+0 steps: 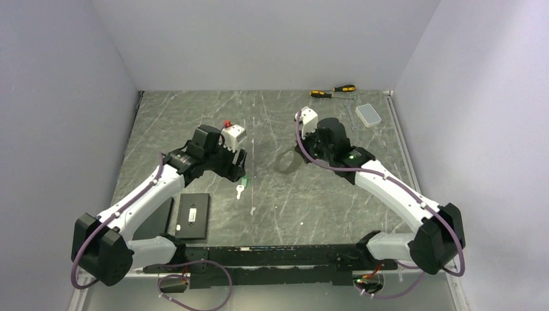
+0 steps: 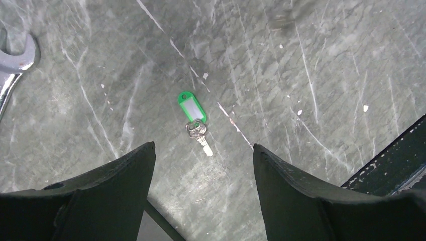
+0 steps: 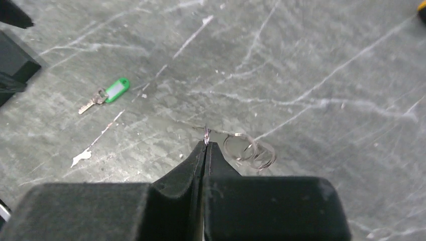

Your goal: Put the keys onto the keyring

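Progress is at an early stage: nothing is threaded yet. The tiny silver metal key with a bright green plastic tag [image 2: 195, 120] lies flat on the grey marbled counter [image 2: 326, 75], untouched. It sits below the left gripper [image 2: 203, 150], just ahead of its fingertips and centred in the gap. That gripper hangs with its jaws spread wide and empty. The right gripper [image 3: 206, 145] is pressed closed, and a sliver of wire glints at its tips. It therefore seems to pinch the rim of the thin dark grey metal keyring [image 3: 249, 150], whose loop shows just beyond the tips and to their right. The key sits well apart from that gripper, off to its left. Left to do, by this reading: grasp the key, carry it across, and work it onto the ring.
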